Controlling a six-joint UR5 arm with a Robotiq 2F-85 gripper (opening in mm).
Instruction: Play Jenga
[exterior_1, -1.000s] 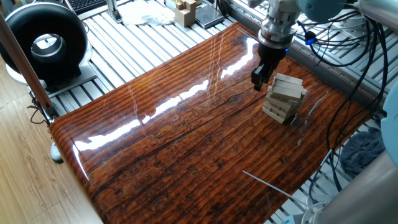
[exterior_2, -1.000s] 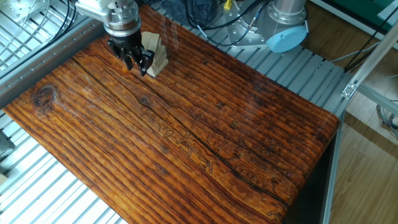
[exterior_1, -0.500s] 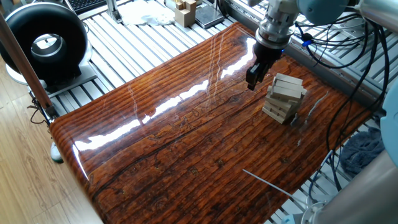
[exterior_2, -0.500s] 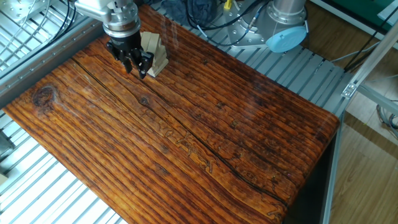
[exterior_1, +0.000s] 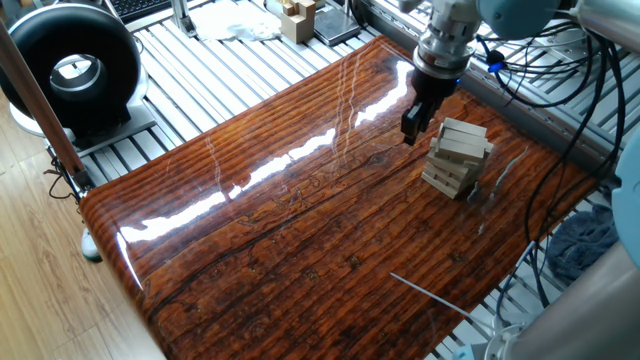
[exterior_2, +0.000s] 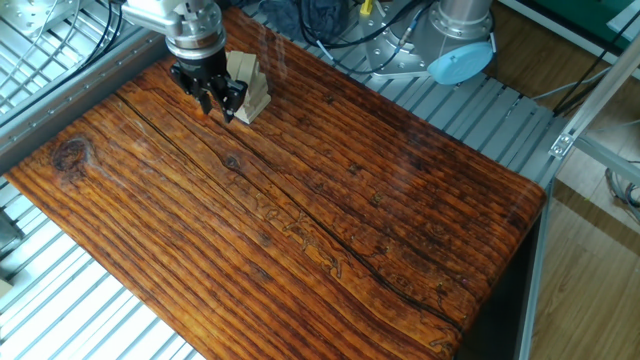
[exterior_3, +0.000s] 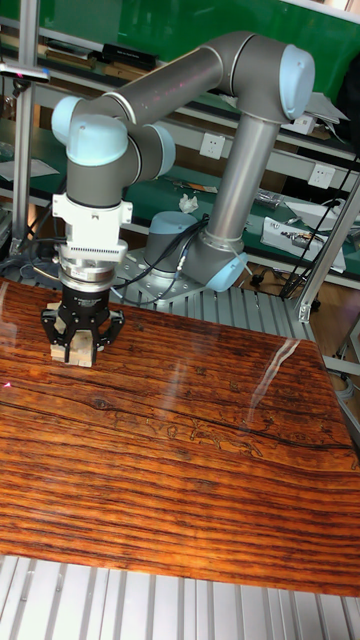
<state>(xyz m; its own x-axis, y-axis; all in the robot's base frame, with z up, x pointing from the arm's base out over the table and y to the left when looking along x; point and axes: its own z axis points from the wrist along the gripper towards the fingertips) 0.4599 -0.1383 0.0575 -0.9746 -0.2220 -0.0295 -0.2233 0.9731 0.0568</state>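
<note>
The gripper (exterior_1: 412, 127) backed away from the Jenga tower (exterior_1: 457, 157) half a second ago; it then eased back toward it, ending just beside it.

On the glossy, dark red-brown wooden tabletop (exterior_1: 300, 220), the Jenga (exterior_1: 458, 157) tower stands at the far right, its pale bars stacked crosswise in uneven layers with the top ones skewed. The claw (exterior_1: 413, 124) hangs just left of the tower's upper layers, fingers pointing down; whether it touches the wood cannot be told. A black round fan (exterior_1: 75, 68) sits off the far left corner, and tan wooden blocks (exterior_1: 298, 17) lie beyond the far edge.
</note>
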